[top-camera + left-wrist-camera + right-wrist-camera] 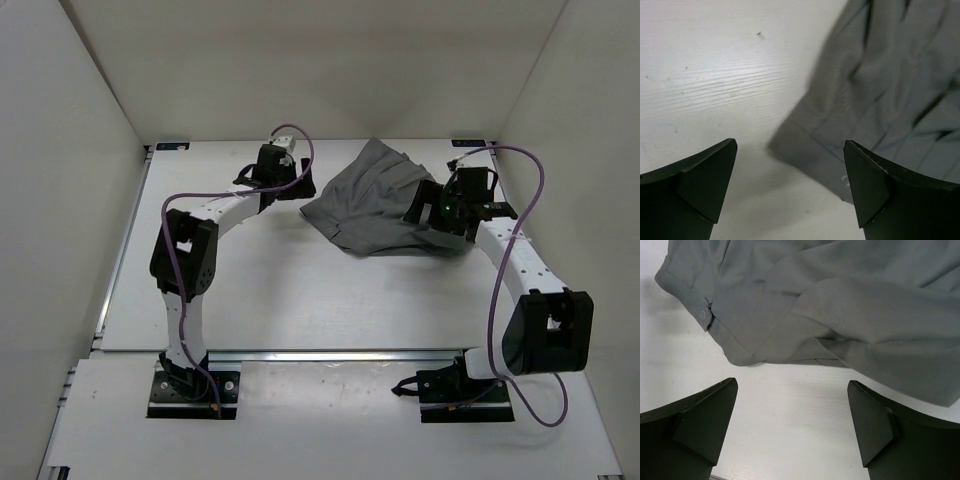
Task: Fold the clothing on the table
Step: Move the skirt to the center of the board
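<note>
A: Entry. Grey garment (385, 200) lies rumpled in the far right part of the counter (300, 300). It is not spread flat, and layers overlap and crease throughout. By my reading, no fold is made yet.

B: Pincers?

A: Both stand wide apart and empty. Left pincer (790, 145) hovers at the garment's left corner, one finger over bare counter and the other over cloth. Right pincer (792, 384) sits just short of the near edge, with white counter between its fingers. A doubled hem and a button (703, 315) lie ahead of it.

B: Failure modes?

A: First, the right side. Plies stack there, so a bite could take several at once, and lifting would drag the heap rather than open it. Second, the left corner is thin, so a shallow bite may slip out mid-lift. Third, uneven pulling would twist the cloth and set a fold crooked over the existing creases.

B: The far edge?

A: In the overhead view the garment's top reaches close to it, so an outward push could send cloth over. I cannot judge the height of either pincer above the counter.
</note>
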Tool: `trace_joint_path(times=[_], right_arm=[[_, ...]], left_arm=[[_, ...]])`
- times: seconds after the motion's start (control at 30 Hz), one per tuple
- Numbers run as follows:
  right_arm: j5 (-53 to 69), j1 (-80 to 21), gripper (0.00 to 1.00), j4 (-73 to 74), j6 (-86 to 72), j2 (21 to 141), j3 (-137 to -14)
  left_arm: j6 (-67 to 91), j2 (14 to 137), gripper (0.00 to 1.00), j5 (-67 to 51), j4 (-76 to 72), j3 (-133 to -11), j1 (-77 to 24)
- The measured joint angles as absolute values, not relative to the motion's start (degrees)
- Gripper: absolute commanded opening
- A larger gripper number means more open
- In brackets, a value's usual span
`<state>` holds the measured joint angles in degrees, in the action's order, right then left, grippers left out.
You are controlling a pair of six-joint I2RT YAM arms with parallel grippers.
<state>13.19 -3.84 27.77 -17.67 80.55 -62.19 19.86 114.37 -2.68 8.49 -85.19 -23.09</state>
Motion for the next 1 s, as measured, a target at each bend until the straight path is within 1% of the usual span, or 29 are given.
trace_joint_path(times=[0.1, 0.27, 0.47, 0.57, 0.6, 0.63, 0.7, 0.73, 0.83, 0.87, 0.9, 1.0], right_arm=[[13.21, -3.68, 0.89, 27.75, -18.13, 78.65, -61.04], [13.61, -3.95, 0.88, 28.05, -19.33, 78.50, -59.11], [14.02, -4.84, 0.88, 27.68, -20.58, 78.56, -58.30], [14.46, -5.04, 0.88, 27.40, -21.26, 78.56, -57.12], [14.50, -5.17, 0.88, 27.44, -21.47, 78.67, -56.84], [14.59, -5.23, 0.88, 27.42, -21.52, 78.78, -56.64], [14.66, -5.23, 0.88, 27.42, -21.69, 78.81, -56.47], [14.68, -5.23, 0.87, 27.29, -21.91, 78.81, -56.47], [14.76, -5.26, 0.88, 26.46, -22.50, 78.81, -56.21], [14.90, -5.30, 0.88, 26.06, -22.57, 78.89, -56.07], [14.98, -5.56, 0.88, 25.63, -22.72, 79.02, -55.88], [15.14, -6.26, 0.88, 24.71, -23.00, 81.03, -55.88]], left_arm=[[22.50, 118.93, 0.99, -3.84, 8.40, -86.28, -21.30], [24.86, 123.39, 0.93, -7.53, 8.03, -86.41, -20.38], [25.82, 124.20, 0.87, -13.41, 6.46, -86.43, -21.41], [26.22, 124.20, 0.76, -15.88, 5.10, -86.41, -21.89], [26.41, 124.20, 0.69, -16.53, 4.69, -86.41, -21.96], [26.70, 124.25, 0.64, -17.23, 4.32, -86.41, -21.98], [27.27, 124.36, 0.44, -18.31, 3.75, -86.41, -21.98], [27.62, 124.44, 0.39, -18.76, 3.60, -86.41, -21.96], [28.14, 124.86, 0.08, -19.97, 2.98, -86.43, -21.98], [28.38, 125.08, 0.02, -20.14, 2.90, -86.48, -21.96], [28.38, 125.29, 0.00, -20.36, 2.96, -86.59, -21.98], [28.23, 125.43, 0.00, -20.56, 3.49, -86.65, -22.02]])
